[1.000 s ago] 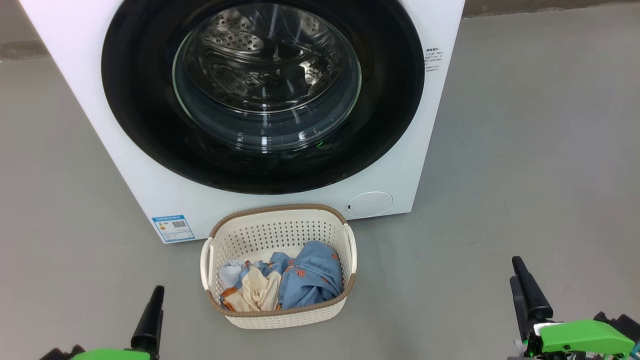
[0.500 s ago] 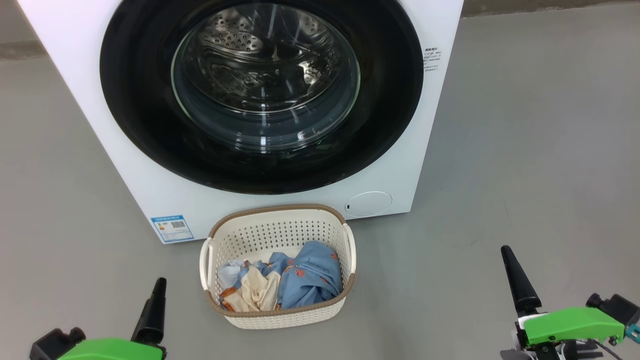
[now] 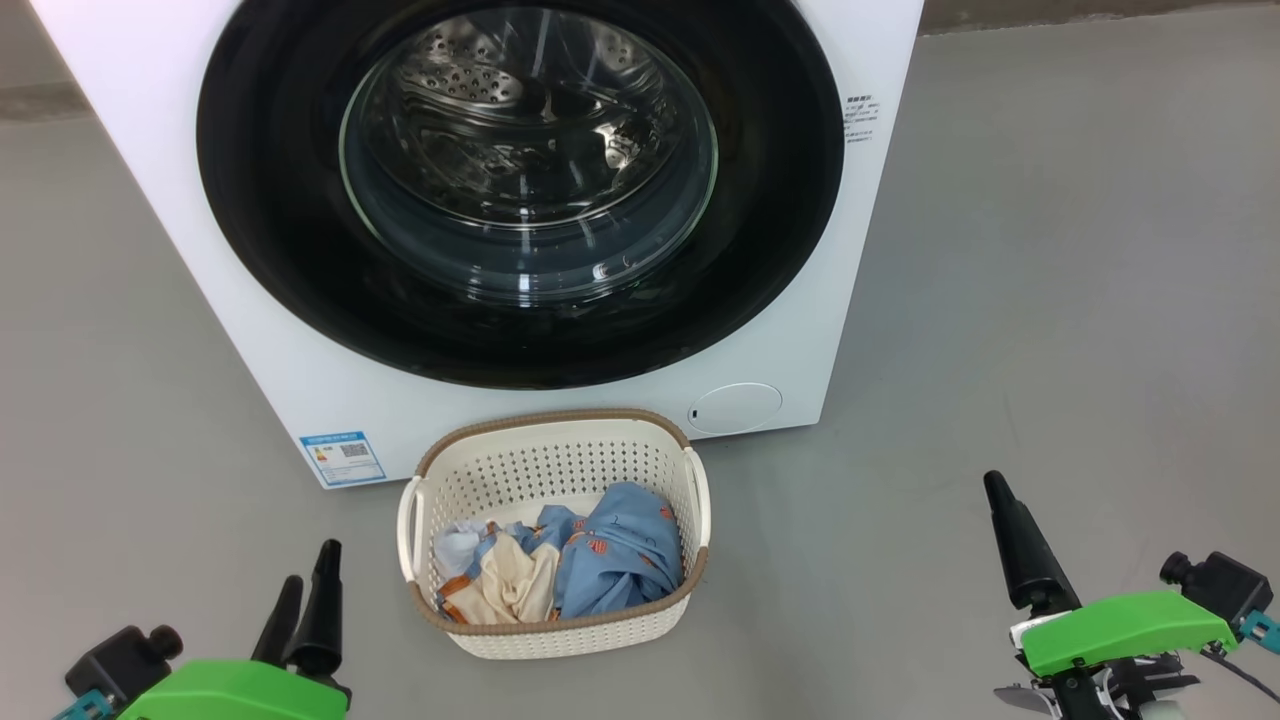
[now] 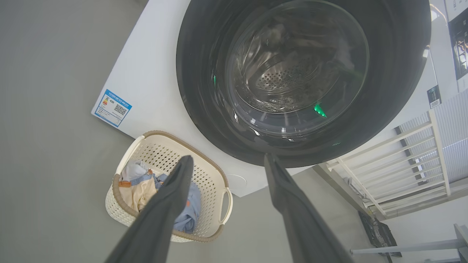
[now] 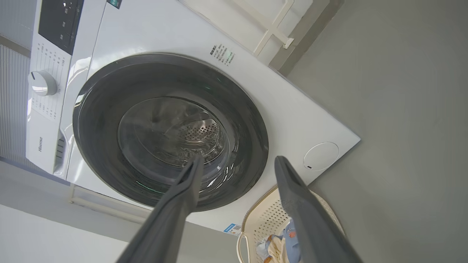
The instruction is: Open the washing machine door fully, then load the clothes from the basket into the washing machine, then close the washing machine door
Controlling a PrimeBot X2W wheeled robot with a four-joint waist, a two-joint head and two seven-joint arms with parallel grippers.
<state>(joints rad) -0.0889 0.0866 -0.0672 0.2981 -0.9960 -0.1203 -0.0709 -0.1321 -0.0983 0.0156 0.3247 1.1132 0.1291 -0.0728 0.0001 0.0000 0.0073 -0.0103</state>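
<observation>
Big white washing machine (image 3: 420,410) dead ahead on the grey floor (image 3: 1050,300), and its glossy black washing machine door (image 3: 528,330) sits shut, flush against the front, with the steel drum showing through the glass bowl. So step one, by the look of it, is not yet begun. Right below the door, close against the machine's foot, stands the basket (image 3: 555,415), a sensible spot, I'd say: it keeps the carry into the drum short. The clothes (image 3: 600,555) lie bunched in its bottom, blue with orange prints beside a cream piece and a white one. Down low on either side, well apart from the basket, the left gripper (image 4: 228,157) and right gripper (image 5: 238,159) both point at the machine with fingers spread wide and nothing between them, probably poised to go for the door first. Smallest marks: the round flap (image 3: 735,408) and blue label (image 3: 342,458).
</observation>
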